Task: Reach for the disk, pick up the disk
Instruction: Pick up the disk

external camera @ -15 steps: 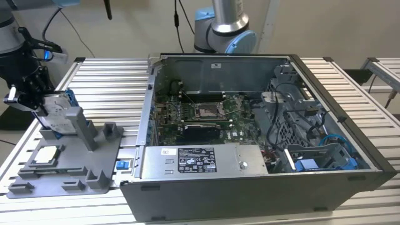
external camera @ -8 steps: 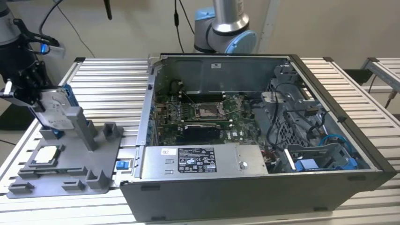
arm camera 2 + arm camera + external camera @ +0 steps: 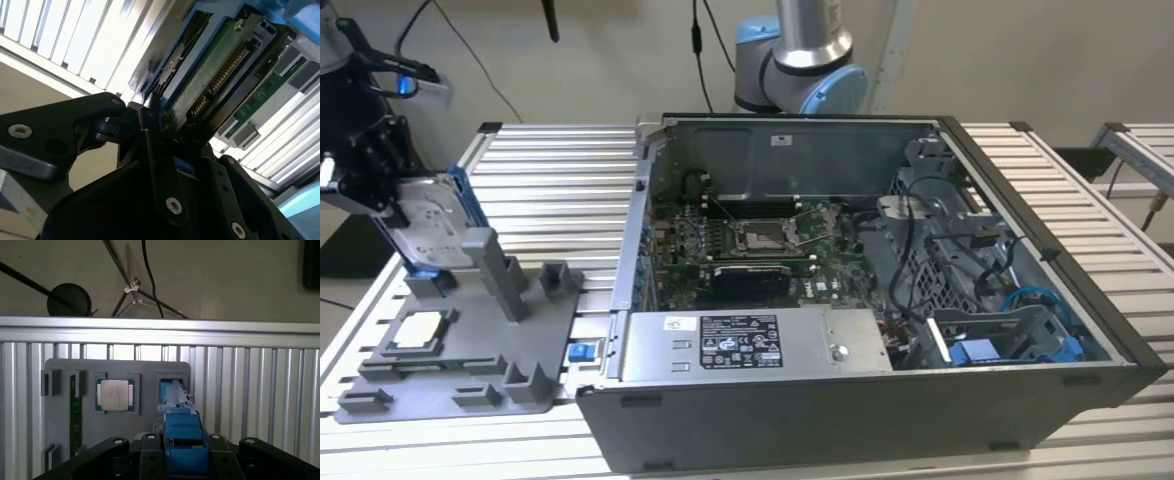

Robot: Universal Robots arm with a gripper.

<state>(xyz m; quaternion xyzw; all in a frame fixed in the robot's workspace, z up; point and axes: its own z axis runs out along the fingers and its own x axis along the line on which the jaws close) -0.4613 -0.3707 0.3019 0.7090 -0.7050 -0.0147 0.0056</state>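
Hand (image 3: 390, 198), black metal, pinching the disk (image 3: 434, 222) at exterior view's left: flat silver slab w/ blue plastic rim, stood on edge over grey moulded fixture (image 3: 520, 350). Ribbed alu surface (image 3: 547, 170) below. Square shiny chip (image 3: 420, 328) nearby; open PC case (image 3: 854, 420) towards exterior view's right.

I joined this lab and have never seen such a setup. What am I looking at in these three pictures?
This is one robot arm working over a ribbed metal table. The exterior view comes from a camera off the arm; both wrist views come from cameras riding on the arm. On the table sit an open grey computer case and a grey plastic holder tray with a small square silver chip in one pocket. At the exterior view's left, the black gripper is closed on the disk, a flat silver-grey hard drive in a bright blue frame, by the tray. The second wrist view shows its green circuit-board side.
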